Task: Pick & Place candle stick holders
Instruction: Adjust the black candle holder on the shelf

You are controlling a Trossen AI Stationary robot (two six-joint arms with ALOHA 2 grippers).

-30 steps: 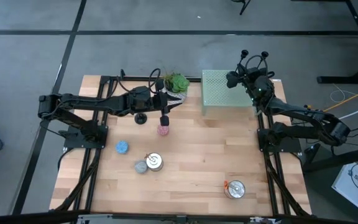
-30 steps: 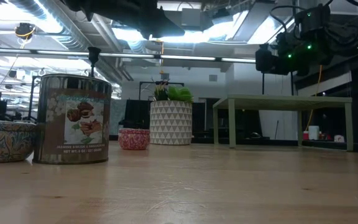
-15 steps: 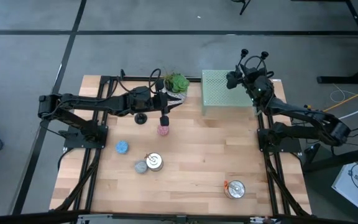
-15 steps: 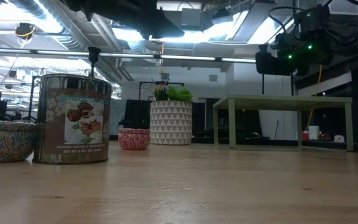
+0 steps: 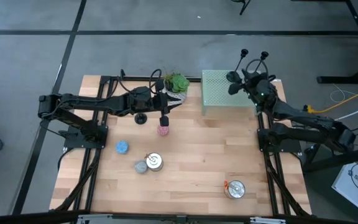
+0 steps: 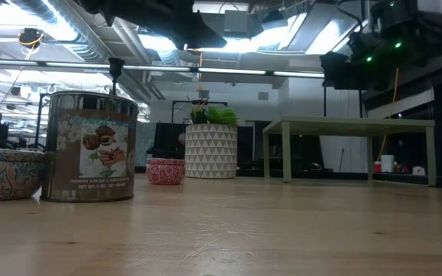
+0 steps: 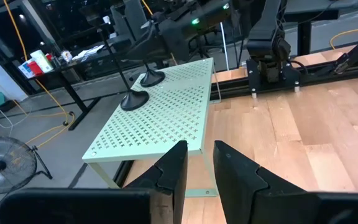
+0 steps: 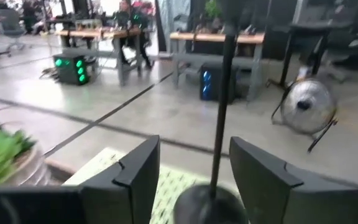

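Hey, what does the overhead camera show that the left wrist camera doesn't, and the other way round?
Only the high view: a candle stick holder on the tabletop, the pink candle, the blue candle and two silver tins.
Only the left wrist view: the left gripper up close, its fingers apart.
Both: the green shelf, two holders on it and the right gripper.

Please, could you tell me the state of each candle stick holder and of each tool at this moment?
First shelf holder: upright on the green shelf.
Second shelf holder: upright on the same shelf.
Third holder: upright on the table, not grasped.
Right tool: open, one shelf holder's stem between its fingers.
Left tool: slightly open, empty.
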